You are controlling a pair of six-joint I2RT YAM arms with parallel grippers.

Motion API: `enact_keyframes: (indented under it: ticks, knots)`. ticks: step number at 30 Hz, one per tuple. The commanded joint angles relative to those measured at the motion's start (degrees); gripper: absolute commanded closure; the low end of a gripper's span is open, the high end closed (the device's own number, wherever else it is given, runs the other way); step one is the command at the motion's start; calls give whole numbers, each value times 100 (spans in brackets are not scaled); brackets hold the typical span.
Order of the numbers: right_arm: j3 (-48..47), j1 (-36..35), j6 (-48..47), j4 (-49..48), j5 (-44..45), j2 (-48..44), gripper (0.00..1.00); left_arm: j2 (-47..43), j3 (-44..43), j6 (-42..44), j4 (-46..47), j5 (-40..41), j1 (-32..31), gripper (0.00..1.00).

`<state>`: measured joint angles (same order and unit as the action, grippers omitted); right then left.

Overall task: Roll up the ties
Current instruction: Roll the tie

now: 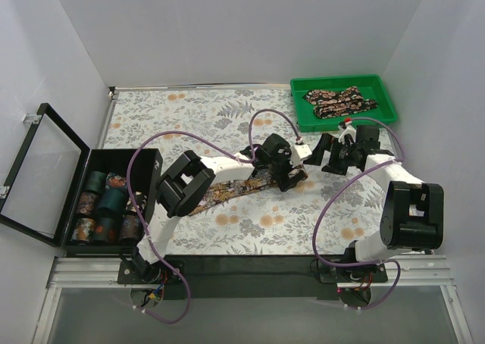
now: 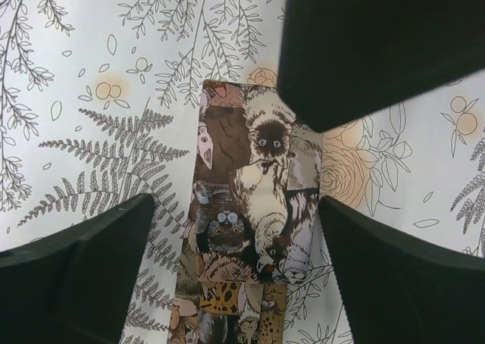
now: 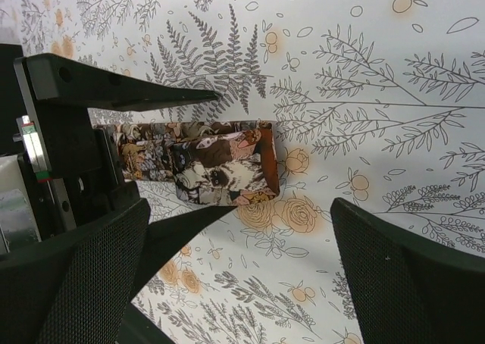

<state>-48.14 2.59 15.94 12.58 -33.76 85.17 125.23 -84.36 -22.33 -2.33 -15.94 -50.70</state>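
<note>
One tie, dark with a busy animal print, lies stretched across the tablecloth from lower left to upper right. Its right end is folded back over itself into a flat wad. My left gripper hovers over that end, open, one finger on each side of the fabric and touching neither edge. My right gripper stands just right of it, open and holding nothing. In the right wrist view the folded tie end lies between the left gripper's fingers. More ties lie in the green tray.
The green tray sits at the back right. An open black box at the left holds several rolled ties; its lid leans outward. The right gripper's body hangs just to the right of the tie end.
</note>
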Motion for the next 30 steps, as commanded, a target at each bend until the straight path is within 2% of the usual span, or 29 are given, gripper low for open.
enact_keyframes:
  ticks: [1, 3, 8, 12, 16, 23, 24, 27, 30]
  knots:
    - [94, 75, 119, -431, -192, -9, 9, -472, 121, -175, -14, 161, -2, 12]
    - [120, 92, 163, -502, -201, -18, 9, -813, 235, -517, 92, 415, -1, 7]
    - [200, 154, 269, -861, -333, 79, 9, -1570, 744, -1685, 654, 978, 7, 8]
    - [244, 154, 260, -1046, -561, 246, 9, -1888, 965, -3037, 856, 997, 7, 19]
    - [358, 154, 251, -1196, -728, 413, 10, -1871, 1018, -3707, 1058, 743, -2, 36]
    - [516, 154, 85, -1644, -975, 615, 11, -1352, 851, -4139, 1059, 505, -2, 61]
    - [534, 154, 58, -1671, -1036, 624, 11, -1274, 851, -4165, 1059, 487, -2, 69]
    - [578, 154, 14, -1767, -1132, 720, 11, -1194, 921, -4183, 1059, 557, -2, 80]
    - [578, 154, -30, -1847, -1360, 861, 12, -1115, 1017, -4183, 1068, 724, 7, 83]
